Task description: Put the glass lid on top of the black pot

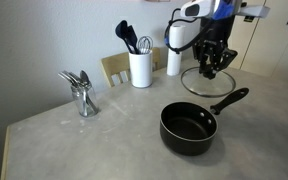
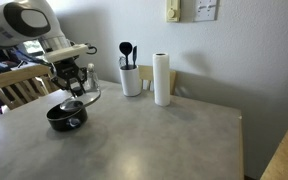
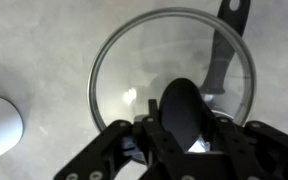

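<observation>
My gripper (image 1: 213,66) is shut on the dark knob of the glass lid (image 1: 209,84) and holds it in the air, above the table. In the wrist view the round clear lid (image 3: 124,70) with its thin metal rim fills the middle of the frame, and the knob (image 3: 187,110) sits between my fingers (image 3: 187,128). The black pot (image 1: 189,129) stands on the table nearer the front, its long handle (image 1: 231,100) reaching under the lid. In an exterior view the lid (image 2: 81,99) hangs just above and beside the pot (image 2: 66,116). The pot's handle (image 3: 224,50) shows through the glass.
A white utensil holder (image 1: 140,68) with black utensils and a white paper towel roll (image 1: 174,60) stand at the back by the wall. A clear glass holder (image 1: 82,95) stands apart on the table. A wooden chair (image 2: 19,88) is at the table's edge.
</observation>
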`<act>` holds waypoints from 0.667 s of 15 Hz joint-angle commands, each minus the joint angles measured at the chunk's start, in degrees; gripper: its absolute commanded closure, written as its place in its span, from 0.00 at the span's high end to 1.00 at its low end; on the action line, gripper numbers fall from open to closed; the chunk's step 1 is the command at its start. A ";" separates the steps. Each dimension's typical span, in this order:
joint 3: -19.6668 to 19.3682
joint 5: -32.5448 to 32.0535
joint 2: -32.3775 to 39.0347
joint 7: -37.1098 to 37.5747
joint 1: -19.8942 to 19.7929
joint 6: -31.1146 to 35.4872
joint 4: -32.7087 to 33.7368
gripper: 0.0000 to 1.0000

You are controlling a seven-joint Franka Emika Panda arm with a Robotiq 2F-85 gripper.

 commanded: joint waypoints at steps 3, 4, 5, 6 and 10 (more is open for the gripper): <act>4.34 2.39 3.68 6.79 4.44 -0.69 2.63 0.15; 4.83 1.94 4.18 9.14 5.35 -0.32 2.88 0.15; 5.01 1.50 4.96 10.69 5.79 0.45 3.12 0.15; 4.96 1.35 5.41 11.86 5.85 1.40 3.16 0.15; 5.06 1.33 7.10 17.69 6.18 4.30 3.21 0.15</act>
